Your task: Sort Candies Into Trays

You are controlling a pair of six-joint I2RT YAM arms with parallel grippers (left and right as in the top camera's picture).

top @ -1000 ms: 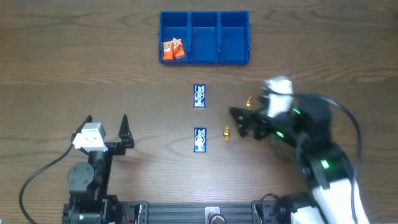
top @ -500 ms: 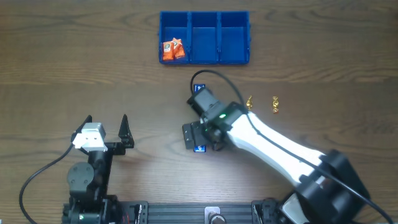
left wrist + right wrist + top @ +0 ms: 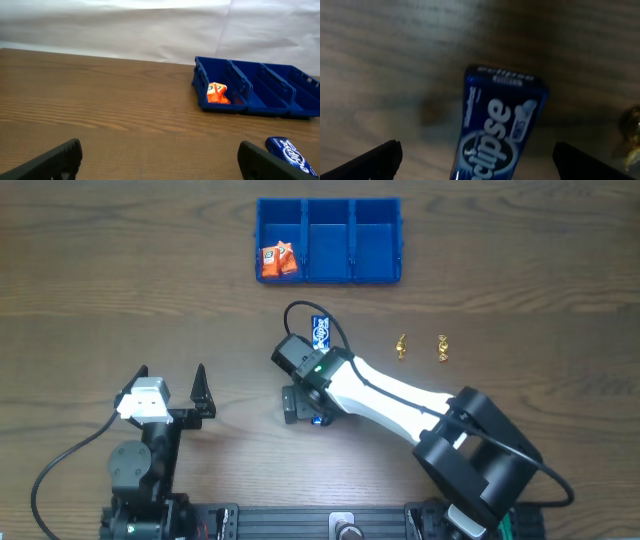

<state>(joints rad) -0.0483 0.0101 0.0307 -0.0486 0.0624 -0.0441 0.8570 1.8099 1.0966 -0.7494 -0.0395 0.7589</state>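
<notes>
A blue three-compartment tray (image 3: pixel 330 275) stands at the far side; orange candies (image 3: pixel 278 260) lie in its left compartment. One blue pack (image 3: pixel 321 328) lies below the tray. My right gripper (image 3: pixel 303 402) hovers open just over a second blue pack (image 3: pixel 495 125), its fingers spread to either side and clear of the wrapper. Two gold candies (image 3: pixel 401 346) (image 3: pixel 442 348) lie to the right; one gold candy (image 3: pixel 631 125) shows beside the pack. My left gripper (image 3: pixel 172 383) rests open near its base, holding nothing. It faces the tray (image 3: pixel 260 90) and the orange candies (image 3: pixel 216 93).
The right arm's white link stretches diagonally across the middle of the table, with a black cable looping over the upper blue pack (image 3: pixel 287 152). Bare wooden tabletop spreads to the left and far right.
The right arm has swung from the table's right side leftward across the middle and come down over the lower blue pack. The left arm has stayed put.
</notes>
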